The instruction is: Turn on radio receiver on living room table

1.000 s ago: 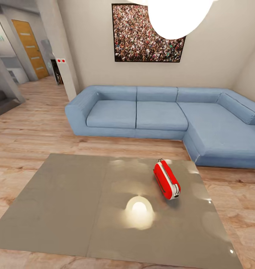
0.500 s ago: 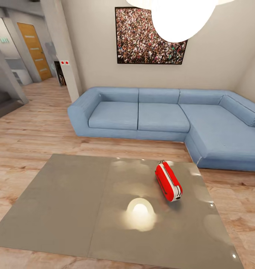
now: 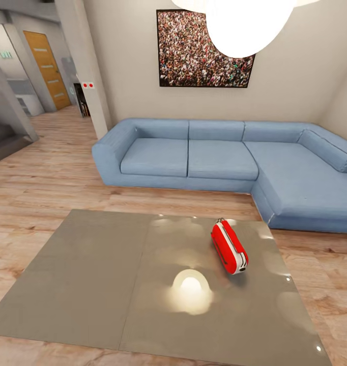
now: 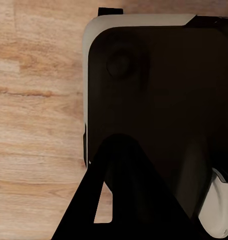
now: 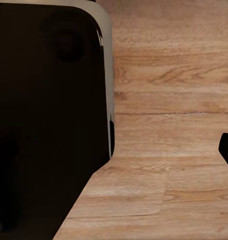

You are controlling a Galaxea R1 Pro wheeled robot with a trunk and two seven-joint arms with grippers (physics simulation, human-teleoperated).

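Note:
The red radio receiver (image 3: 228, 246) lies on the right half of the glossy grey table (image 3: 92, 274), its white side band and the round dial end turned toward me. It rests well right of the table's centre seam. In the left wrist view a dark finger (image 4: 126, 195) of my left gripper hangs over my own dark base (image 4: 159, 90) and the wood floor. My right gripper (image 5: 169, 160) points at bare floor, one dark finger at each side of that view with floor showing between them. Both hang far from the radio.
A blue L-shaped sofa (image 3: 214, 157) stands behind the table and wraps round its right side. The crowd picture (image 3: 204, 48) and dome lamp (image 3: 242, 25) hang above, and the lamp's glare (image 3: 190, 292) shows on the tabletop. A pillar (image 3: 87, 66) and a wooden door (image 3: 44, 68) stand at the back left.
The whole head view shifted slightly a second ago, so the camera moved; since half a second ago it is still. The radio has kept its place on the table.

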